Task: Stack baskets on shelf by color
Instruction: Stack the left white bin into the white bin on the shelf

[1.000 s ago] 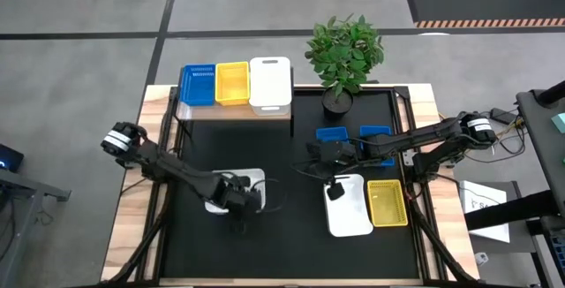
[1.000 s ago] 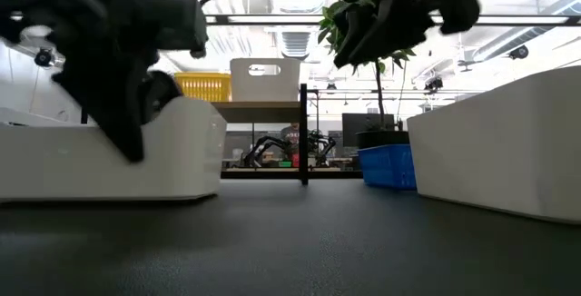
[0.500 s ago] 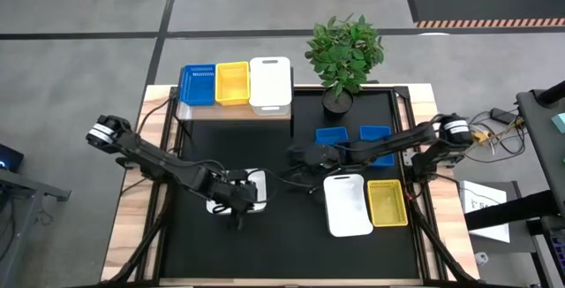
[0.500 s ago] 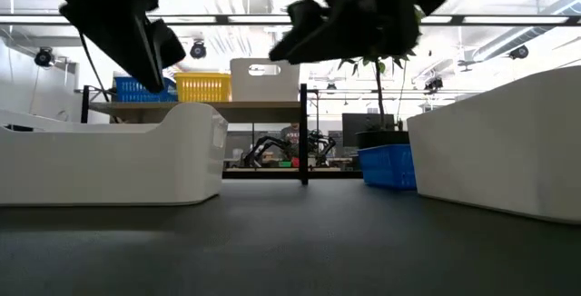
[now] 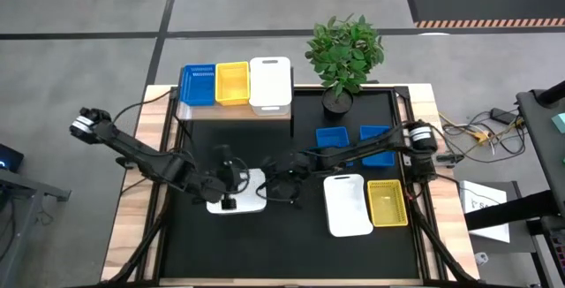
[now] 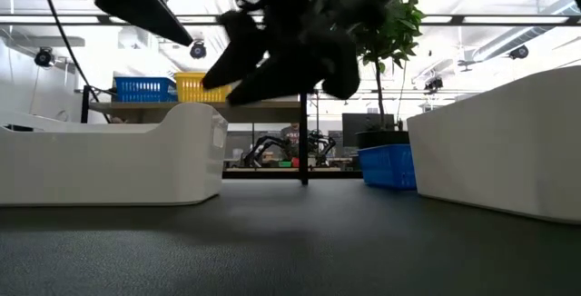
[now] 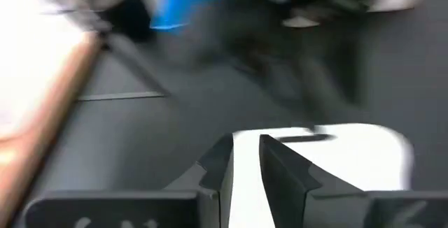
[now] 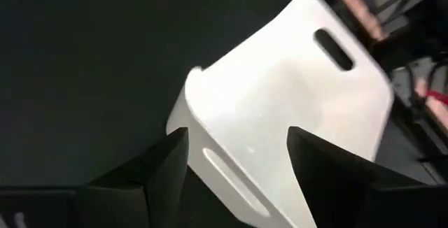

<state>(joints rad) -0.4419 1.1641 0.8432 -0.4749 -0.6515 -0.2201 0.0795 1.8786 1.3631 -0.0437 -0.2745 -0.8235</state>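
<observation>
A white basket (image 5: pixel 250 193) (image 6: pixel 109 155) rests flat on the black table, left of centre. My left gripper (image 5: pixel 228 182) (image 7: pixel 246 179) hovers over its left half, fingers a narrow gap apart, with the basket (image 7: pixel 336 151) showing below. My right gripper (image 5: pixel 281 185) (image 8: pixel 238 165) is wide open just off the basket's right end, with the basket (image 8: pixel 280 109) ahead of its fingers. The light-wood shelf (image 5: pixel 234 114) at the far left carries a blue basket (image 5: pixel 198 85), a yellow basket (image 5: pixel 232 83) and a white basket (image 5: pixel 270 83), side by side.
Two blue baskets (image 5: pixel 332 135) (image 5: pixel 378 132) lie right of centre, partly under the right arm. Another white basket (image 5: pixel 347 204) and a yellow basket (image 5: pixel 387 202) sit near the right edge. A potted plant (image 5: pixel 342 54) stands at the far edge beside the shelf.
My left gripper has risen out of the white basket, which stays flat where it was. My right gripper has swung from above the right-hand white basket toward the table's left, ending at the right end of the left-hand white basket.
</observation>
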